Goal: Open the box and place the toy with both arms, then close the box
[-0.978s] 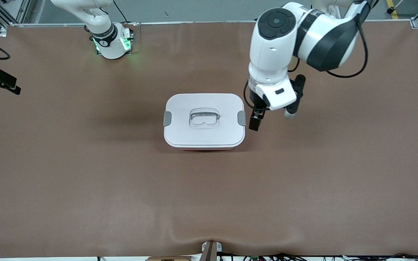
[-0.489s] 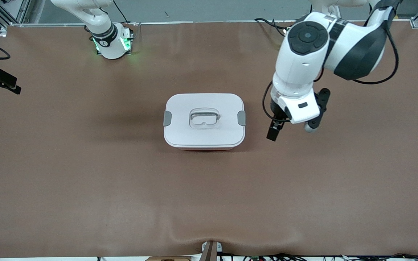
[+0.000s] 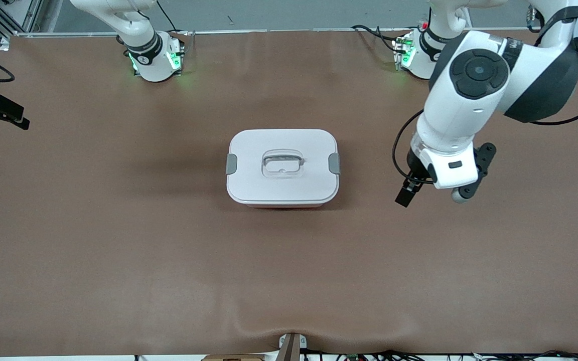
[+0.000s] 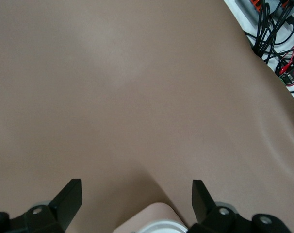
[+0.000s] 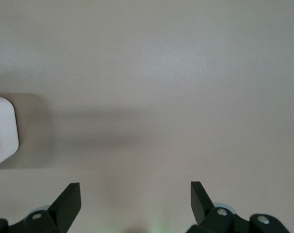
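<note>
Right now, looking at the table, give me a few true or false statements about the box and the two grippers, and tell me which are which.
1. The white lid sits on the box. True.
2. The left gripper grips the lid's handle. False: it hangs open over bare table, toward the left arm's end.
3. The toy lies beside the box. False: no toy is in view.
4. The right gripper is open. True.
5. Both grey side clips are on the lid's ends. True.
</note>
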Controlling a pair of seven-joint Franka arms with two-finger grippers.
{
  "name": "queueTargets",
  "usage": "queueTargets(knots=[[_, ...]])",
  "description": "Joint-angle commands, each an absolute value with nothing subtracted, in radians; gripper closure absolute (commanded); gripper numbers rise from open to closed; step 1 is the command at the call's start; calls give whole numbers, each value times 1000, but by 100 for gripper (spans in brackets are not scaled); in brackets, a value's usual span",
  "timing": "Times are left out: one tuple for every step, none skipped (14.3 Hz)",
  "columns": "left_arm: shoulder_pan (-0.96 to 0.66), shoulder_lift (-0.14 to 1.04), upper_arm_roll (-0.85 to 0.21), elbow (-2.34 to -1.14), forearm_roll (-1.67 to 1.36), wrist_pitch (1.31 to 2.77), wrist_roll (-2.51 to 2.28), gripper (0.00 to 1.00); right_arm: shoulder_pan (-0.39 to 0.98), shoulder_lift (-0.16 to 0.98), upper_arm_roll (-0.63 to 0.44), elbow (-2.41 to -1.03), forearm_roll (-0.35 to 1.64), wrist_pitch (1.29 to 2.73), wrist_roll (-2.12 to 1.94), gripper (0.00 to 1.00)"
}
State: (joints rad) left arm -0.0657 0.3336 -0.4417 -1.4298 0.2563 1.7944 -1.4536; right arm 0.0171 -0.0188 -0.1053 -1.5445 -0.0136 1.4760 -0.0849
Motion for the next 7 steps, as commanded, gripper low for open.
queueTargets(knots=[[-28, 318, -448, -1417, 235, 1778, -1349, 0, 8, -28, -100, -1552, 2, 1473, -86, 0], [-14, 318, -449, -1417, 235, 1778, -1323, 0, 8, -28, -100, -1552, 2, 1471, -86, 0], [-2, 318, -448, -1416, 235, 1776, -1295, 0, 8, -28, -100, -1552, 3, 1473, -86, 0], [18, 318, -451, -1417, 235, 1776, -1257, 0, 8, -28, -100, -1552, 3, 1473, -86, 0], [32, 314, -451, -1417, 235, 1773, -1223, 0, 8, -28, -100, -1552, 2, 1473, -86, 0], [41, 307, -451, -1417, 233, 1757, -1195, 0, 8, -28, -100, -1552, 2, 1473, -86, 0], [49, 305, -451, -1417, 233, 1749, -1168, 0, 8, -28, -100, -1552, 2, 1473, -86, 0]])
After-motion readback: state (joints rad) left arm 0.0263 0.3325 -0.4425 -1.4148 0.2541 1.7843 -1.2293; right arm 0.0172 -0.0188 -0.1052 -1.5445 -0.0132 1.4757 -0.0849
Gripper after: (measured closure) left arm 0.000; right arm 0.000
